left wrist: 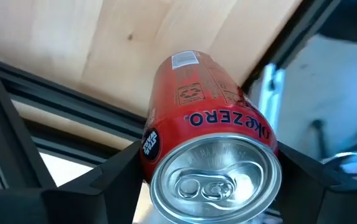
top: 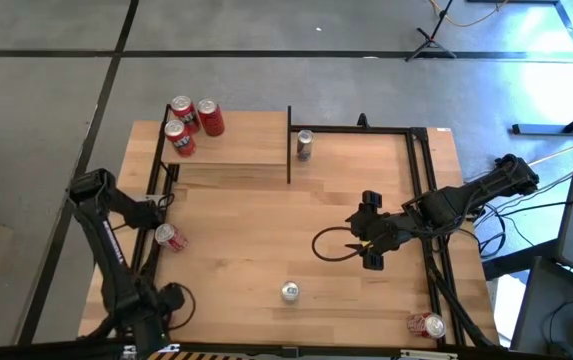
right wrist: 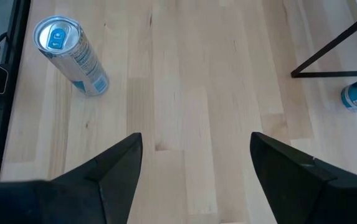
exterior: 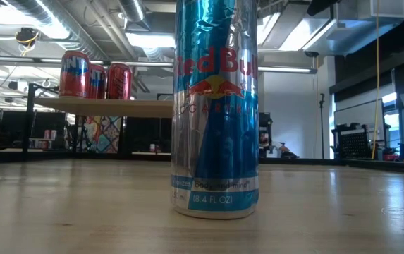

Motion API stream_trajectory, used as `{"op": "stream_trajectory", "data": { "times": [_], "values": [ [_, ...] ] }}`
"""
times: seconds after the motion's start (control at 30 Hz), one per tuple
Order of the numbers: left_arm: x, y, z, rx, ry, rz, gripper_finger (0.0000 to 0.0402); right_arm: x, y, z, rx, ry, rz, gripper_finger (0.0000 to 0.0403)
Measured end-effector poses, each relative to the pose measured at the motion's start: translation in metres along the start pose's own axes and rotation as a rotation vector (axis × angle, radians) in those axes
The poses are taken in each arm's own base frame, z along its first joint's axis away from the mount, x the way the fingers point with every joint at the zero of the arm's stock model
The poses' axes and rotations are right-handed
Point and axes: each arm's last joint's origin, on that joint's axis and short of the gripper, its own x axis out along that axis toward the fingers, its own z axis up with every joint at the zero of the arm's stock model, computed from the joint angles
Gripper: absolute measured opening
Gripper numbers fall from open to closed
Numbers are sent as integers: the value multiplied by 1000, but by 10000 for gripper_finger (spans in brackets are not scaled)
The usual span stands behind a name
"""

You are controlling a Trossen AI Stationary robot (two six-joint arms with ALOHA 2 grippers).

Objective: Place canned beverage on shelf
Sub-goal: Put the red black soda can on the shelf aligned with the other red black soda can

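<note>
The left tool [top: 162, 228] sits at the left edge of the bench [top: 256, 240], its fingers [left wrist: 113, 171] either side of a red cola can [left wrist: 206, 140] lying on its side with the pull-tab end toward the wrist camera; the fingers touch the can's flanks, so the tool is closed on it; from above the same can is hidden under the left arm; the shelf [top: 251, 140] stands at the far left corner of the bench, well apart from this can, and carries three red cans [top: 192, 122] upright in a cluster at its left end; a small silver can [top: 304, 144] stands on the bench just right of the shelf; the right tool [top: 366, 240] hovers over the right half of the bench, fingers spread with nothing between them; a slim blue-and-silver can [top: 289, 291] stands upright near the front edge; another red can [top: 428, 325] lies at the front right corner.
</note>
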Motion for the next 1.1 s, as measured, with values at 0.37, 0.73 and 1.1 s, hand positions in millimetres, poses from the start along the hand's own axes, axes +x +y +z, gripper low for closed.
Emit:
{"op": "stream_trajectory", "data": {
  "times": [0.37, 0.73, 1.1],
  "values": [
    [-79, -1, 65, -130, -92, -175, 267, 0, 0, 0, -31, 2, -1, 285],
    [-192, 60, 131, -154, -332, -118, 267, 0, -2, -4, -64, 36, -16, 285],
    [-247, 141, 193, -110, -538, -91, 267, 5, -22, -1, 8, 77, -66, 285]
  ]
}}
